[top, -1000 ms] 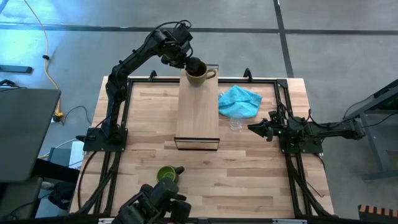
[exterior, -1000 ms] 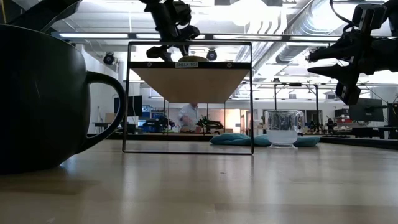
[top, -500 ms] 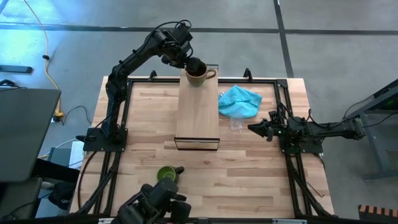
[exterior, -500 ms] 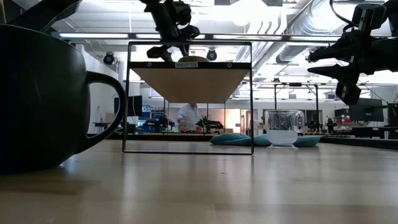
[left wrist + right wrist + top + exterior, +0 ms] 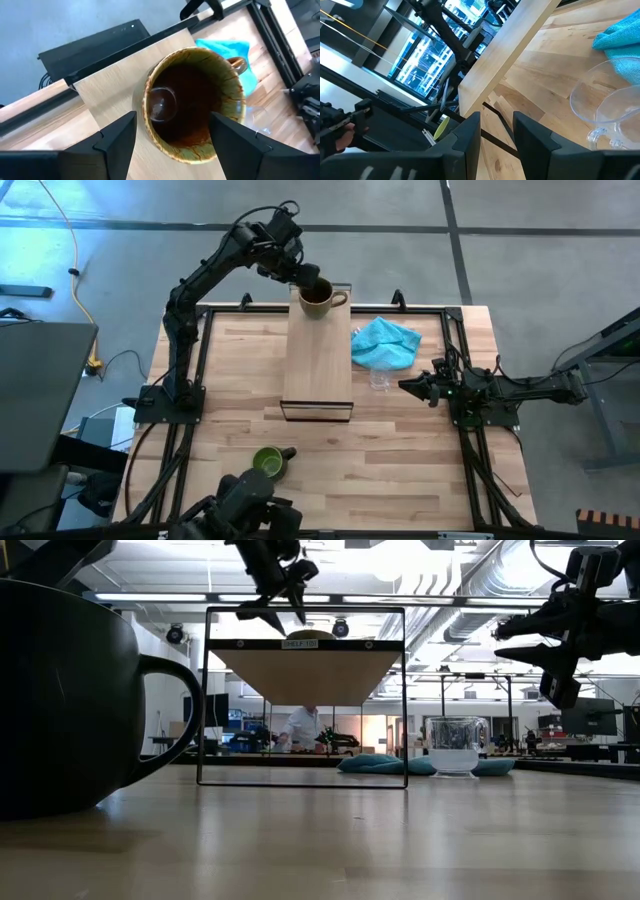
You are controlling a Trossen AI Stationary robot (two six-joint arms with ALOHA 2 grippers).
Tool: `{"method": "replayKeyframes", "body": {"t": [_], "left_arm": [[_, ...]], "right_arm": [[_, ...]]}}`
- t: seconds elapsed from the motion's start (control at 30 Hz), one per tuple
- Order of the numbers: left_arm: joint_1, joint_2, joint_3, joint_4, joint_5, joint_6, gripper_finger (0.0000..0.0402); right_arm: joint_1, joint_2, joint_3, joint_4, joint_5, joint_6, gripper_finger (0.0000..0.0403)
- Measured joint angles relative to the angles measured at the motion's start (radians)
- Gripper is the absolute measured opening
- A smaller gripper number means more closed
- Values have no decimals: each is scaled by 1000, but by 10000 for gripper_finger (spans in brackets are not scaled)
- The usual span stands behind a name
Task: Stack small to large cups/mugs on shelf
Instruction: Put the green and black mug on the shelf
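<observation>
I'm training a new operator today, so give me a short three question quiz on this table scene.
1. True or false: the brown mug stands on the shelf.
2. Which cup sits beside the turquoise cloth: A green mug, B glass cup, C brown mug?
3. Fill in: the left claw hangs open above the ____ mug.

Key: 1 true; 2 B; 3 brown.

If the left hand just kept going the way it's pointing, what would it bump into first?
Most likely the brown mug on the shelf. The left hand points down at it with open fingers on either side of the rim. How much gap remains is hard to judge.
</observation>
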Motion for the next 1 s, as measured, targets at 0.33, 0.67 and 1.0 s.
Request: {"method": "replayKeyframes", "body": {"t": [0.33,0.67,1.0], "left_arm": [[7,-60,0,27,-10,1,234],[6,-106,0,49,-12,3,234],[6,-166,0,66,-12,85,234]], "right_arm": [[0,0,0,0,0,0,106],[0,0,0,0,0,0,106],[0,0,0,0,0,0,106]]}}
